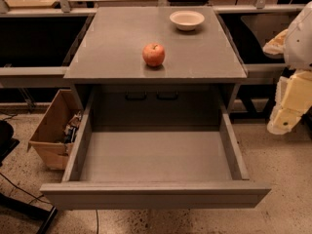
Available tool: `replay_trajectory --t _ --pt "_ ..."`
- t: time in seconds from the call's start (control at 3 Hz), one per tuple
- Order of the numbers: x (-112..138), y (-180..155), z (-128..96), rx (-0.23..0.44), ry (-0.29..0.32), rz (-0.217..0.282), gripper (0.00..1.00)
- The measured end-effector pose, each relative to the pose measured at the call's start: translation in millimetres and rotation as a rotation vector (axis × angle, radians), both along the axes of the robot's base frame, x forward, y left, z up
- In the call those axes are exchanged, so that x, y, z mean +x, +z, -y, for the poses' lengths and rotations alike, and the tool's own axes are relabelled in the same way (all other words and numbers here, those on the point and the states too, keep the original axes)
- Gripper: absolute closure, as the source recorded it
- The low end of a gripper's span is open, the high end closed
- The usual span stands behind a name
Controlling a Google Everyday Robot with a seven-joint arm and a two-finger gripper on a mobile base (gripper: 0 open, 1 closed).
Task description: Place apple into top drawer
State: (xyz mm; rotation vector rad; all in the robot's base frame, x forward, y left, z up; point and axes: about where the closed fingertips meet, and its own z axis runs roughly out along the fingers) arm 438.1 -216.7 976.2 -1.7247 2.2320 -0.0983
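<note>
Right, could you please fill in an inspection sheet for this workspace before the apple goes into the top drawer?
Surface: grey cabinet top, flat, carrying two things.
Job's things: apple sits near the top's front edge; top drawer is pulled open, nothing seen inside.
Clutter: white bowl at the back of the top, apart from the apple.
Grippers: pincer at the right edge of view, beside the cabinet and higher than its top, away from the apple.
Cables: thin black cable on the floor, lower left.
Surroundings: open cardboard box on the floor left of the drawer.
</note>
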Motion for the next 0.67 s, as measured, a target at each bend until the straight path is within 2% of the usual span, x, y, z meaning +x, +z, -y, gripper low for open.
replay_trajectory --t 0.33,0.67 --pt "1 1 0 0.004 0.0 0.011 0.0" --pt "17 -15 3 0.064 0.007 0.062 0.0"
